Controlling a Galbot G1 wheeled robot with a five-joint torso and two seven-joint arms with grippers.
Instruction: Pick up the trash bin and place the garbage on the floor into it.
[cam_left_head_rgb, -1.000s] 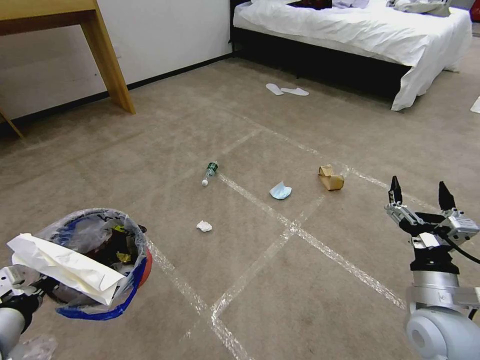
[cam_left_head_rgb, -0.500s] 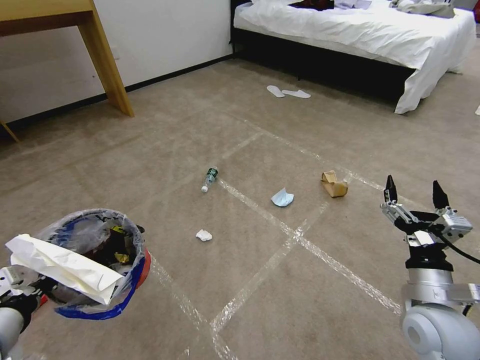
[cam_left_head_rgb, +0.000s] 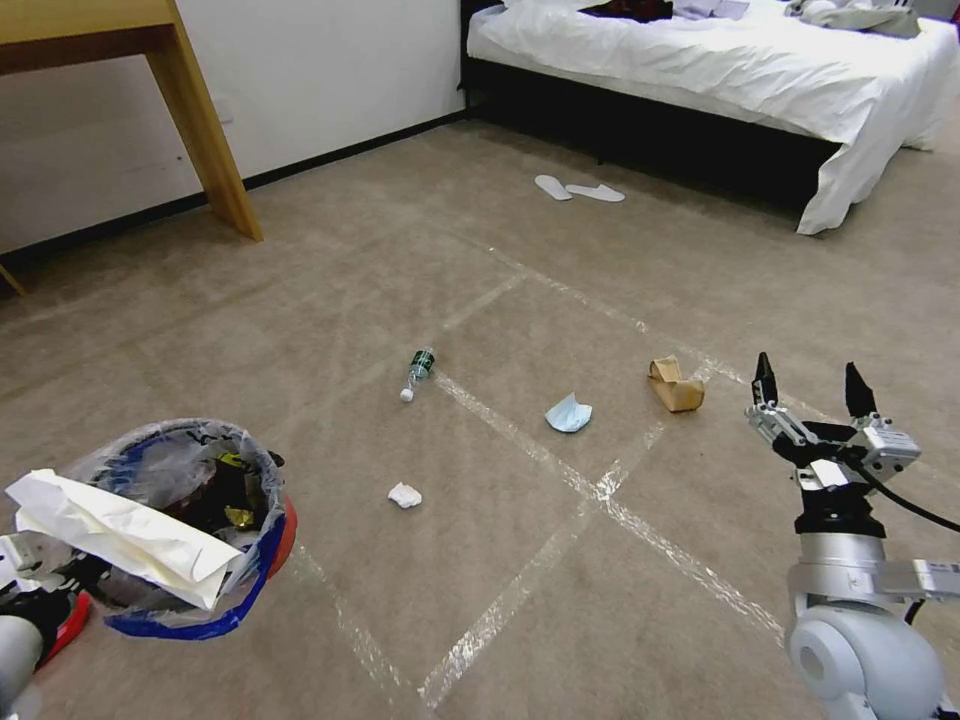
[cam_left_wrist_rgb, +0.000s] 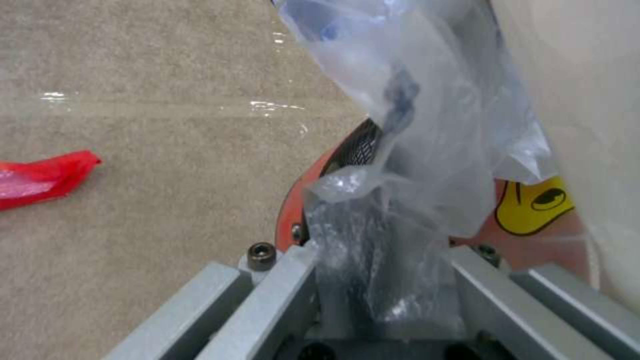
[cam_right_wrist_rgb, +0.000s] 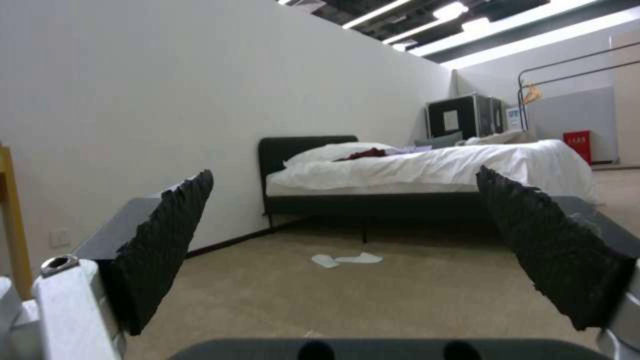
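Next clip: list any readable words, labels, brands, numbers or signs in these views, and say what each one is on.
No text can be read in these views.
Small bottle on the floor: green label, print too small to read.
Trash bin, held by the left claw: a yellow and black graphic on its red wall, no letters legible.
Bin's clear bag: blue print, too crumpled to read.
Red box beyond the bed: marking not legible.

No text, label or number is legible on anything.
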